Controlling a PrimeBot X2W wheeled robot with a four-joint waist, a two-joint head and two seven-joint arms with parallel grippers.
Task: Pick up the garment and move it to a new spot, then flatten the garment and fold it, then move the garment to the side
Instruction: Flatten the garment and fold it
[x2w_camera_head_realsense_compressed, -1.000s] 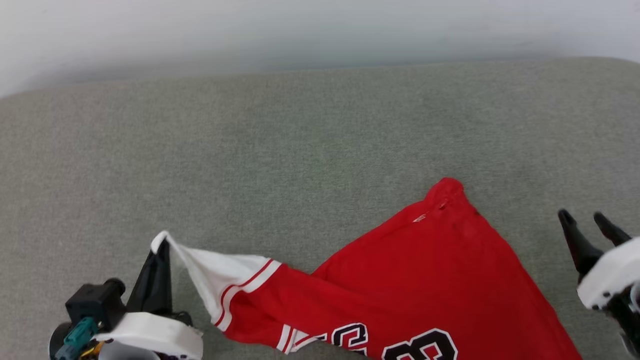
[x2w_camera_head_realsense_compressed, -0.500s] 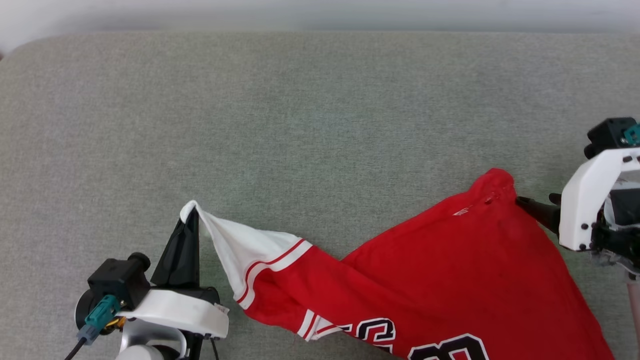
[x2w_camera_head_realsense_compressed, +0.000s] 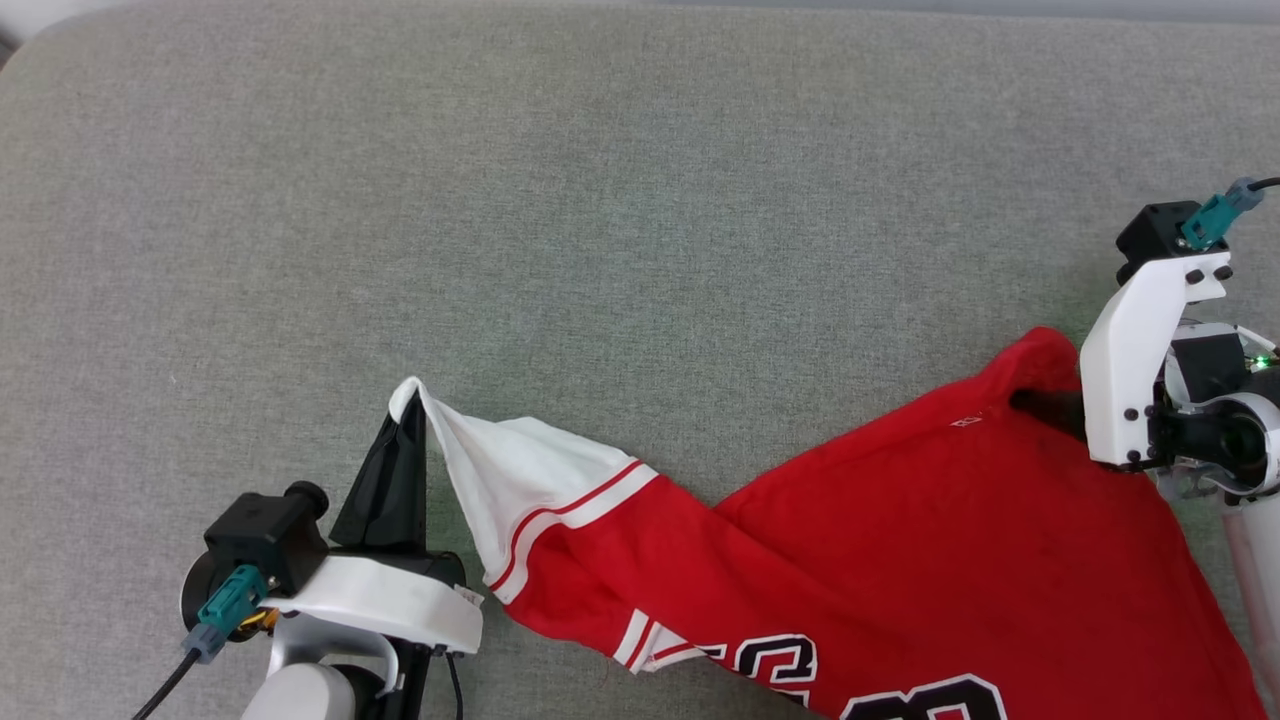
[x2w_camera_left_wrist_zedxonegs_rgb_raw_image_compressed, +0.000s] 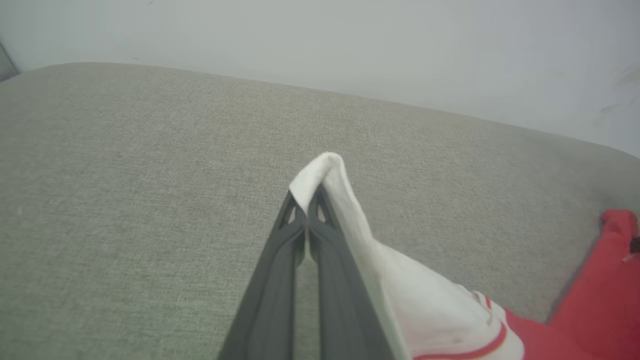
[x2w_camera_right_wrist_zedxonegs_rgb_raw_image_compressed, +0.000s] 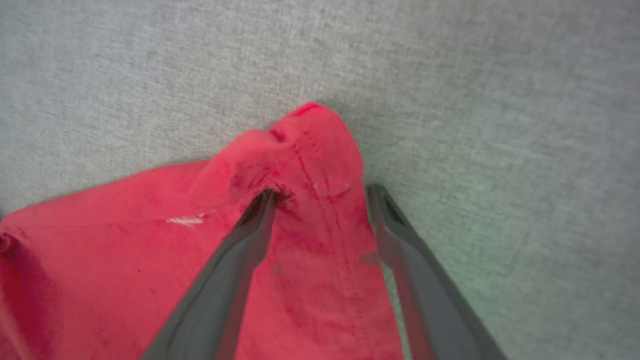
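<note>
Having just reached a red corner (x2w_camera_right_wrist_zedxonegs_rgb_raw_image_compressed: 315, 145) of the garment (x2w_camera_head_realsense_compressed: 900, 560), the right jaws straddle it wide open while the left jaws pinch the white sleeve (x2w_camera_left_wrist_zedxonegs_rgb_raw_image_compressed: 415, 300), ready to stretch it flat.

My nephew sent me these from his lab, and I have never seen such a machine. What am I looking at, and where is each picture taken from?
It is a wheeled robot with two arms, each ending in a two-fingered claw. The wide picture comes from a camera on its head, looking down at a grey padded surface. The other two come from cameras on its wrists, looking along each claw's dark fingers. On the surface lies a red jersey with white sleeves and black print. The left claw is shut on the tip of a white sleeve, holding it up in a peak. The right claw is open, with a finger on either side of a red corner of the jersey, not yet pinching it.
</note>
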